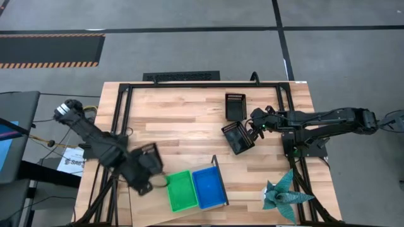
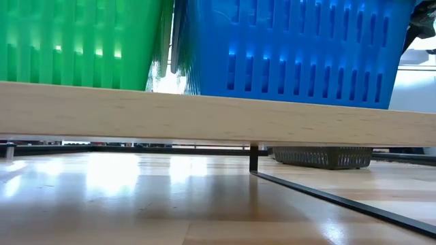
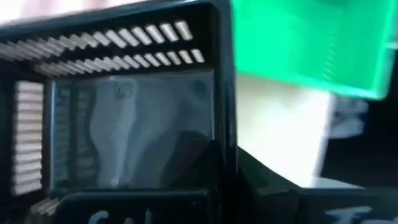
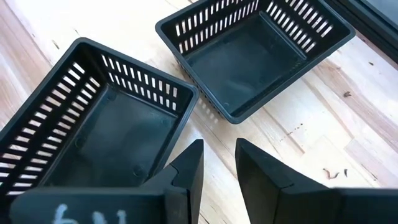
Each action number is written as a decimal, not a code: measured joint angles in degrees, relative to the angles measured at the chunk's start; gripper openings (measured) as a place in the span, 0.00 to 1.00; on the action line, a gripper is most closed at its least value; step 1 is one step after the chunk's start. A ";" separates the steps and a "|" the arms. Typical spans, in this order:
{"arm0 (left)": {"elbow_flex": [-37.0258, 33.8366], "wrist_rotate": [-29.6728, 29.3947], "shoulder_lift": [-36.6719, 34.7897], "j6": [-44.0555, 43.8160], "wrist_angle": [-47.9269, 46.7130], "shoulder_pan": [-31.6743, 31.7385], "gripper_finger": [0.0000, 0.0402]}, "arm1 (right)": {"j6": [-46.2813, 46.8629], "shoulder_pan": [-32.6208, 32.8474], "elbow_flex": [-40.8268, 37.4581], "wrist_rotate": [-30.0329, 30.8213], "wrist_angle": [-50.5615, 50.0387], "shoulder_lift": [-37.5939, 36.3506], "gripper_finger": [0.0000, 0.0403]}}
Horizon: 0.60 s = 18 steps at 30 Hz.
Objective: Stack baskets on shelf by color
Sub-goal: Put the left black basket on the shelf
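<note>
1. High view: green basket (image 1: 181, 190) and blue basket (image 1: 209, 186) sit side by side on the shelf (image 1: 221, 203).
2. Left gripper (image 1: 146, 170) is just beside the green one, fingers clamped on a black basket (image 1: 148, 159).
3. Right gripper (image 4: 217, 163) hovers with fingers parted a little, gripping nothing, over two black baskets: the nearer (image 4: 93, 127) and the farther (image 4: 255, 50), close together on the table (image 1: 183, 120).

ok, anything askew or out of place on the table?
The two black baskets near the right gripper lie at different angles, loose on the table, not on the shelf beside the green and blue stacks. Nothing looks spilled or damaged.
</note>
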 joint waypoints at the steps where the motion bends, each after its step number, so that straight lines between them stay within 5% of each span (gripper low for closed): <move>1: -0.02 0.22 0.11 -3.00 1.20 -1.89 0.00 | 0.11 0.00 0.00 0.00 -0.01 -0.01 0.29; 6: -0.02 -2.33 2.15 -12.37 8.47 -9.16 0.00 | 0.45 0.00 0.00 0.00 0.00 0.01 0.29; 18: -0.02 -0.09 14.97 -10.97 22.64 -16.09 0.00 | 2.50 0.00 0.00 0.02 0.01 0.01 0.29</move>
